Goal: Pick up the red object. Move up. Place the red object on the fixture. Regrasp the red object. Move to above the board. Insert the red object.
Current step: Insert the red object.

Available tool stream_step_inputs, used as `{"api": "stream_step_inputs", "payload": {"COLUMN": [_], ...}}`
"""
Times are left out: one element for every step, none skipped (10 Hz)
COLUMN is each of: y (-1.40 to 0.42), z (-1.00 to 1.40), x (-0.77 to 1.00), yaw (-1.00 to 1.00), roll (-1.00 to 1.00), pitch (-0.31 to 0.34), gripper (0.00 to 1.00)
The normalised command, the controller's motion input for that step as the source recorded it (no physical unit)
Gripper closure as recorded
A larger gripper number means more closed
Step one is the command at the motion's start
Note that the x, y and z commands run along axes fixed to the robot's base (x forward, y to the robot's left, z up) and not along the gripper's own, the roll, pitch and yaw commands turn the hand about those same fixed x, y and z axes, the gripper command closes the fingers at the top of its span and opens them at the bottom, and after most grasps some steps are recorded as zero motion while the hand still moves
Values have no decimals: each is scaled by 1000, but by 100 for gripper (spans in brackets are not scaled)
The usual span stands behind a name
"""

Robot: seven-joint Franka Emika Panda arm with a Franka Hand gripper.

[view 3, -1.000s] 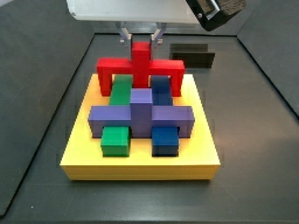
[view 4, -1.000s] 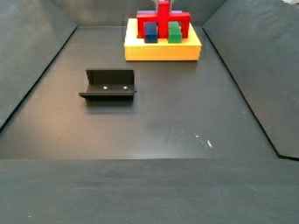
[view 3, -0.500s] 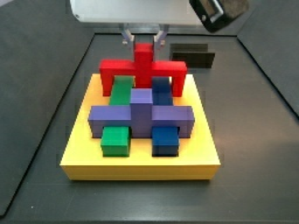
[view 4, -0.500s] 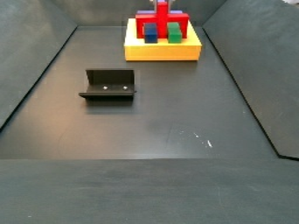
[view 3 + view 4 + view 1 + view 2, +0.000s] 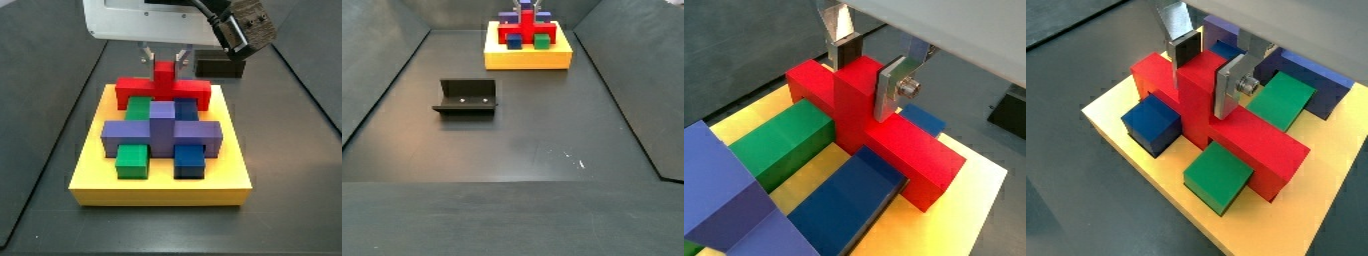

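Tool [image 5: 867,68] gripping red object [image 5: 871,130], seated on yellow board [image 5: 160,185].

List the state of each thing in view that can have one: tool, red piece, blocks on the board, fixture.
Two-finger tool: over the board, shut on the red piece's upright stem.
Red cross-shaped object: upright, gripped, low over the green and blue blocks.
Purple cross-shaped block: seated on the yellow board.
Dark L-shaped fixture: on the floor, nothing on it.

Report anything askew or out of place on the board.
Nothing stands out. The red object sits square over the green and blue blocks on the yellow board, the gripper gripping its upright post.
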Motion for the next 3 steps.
{"api": "stream_step_inputs", "payload": {"y": [83,0,0], "z": [-414,0,0], "x": [-80,0,0], "yaw": [37,0,0], "roll": [-157,-36,0], "pitch": [-124,-30,0], "gripper": [100,100,100]}}
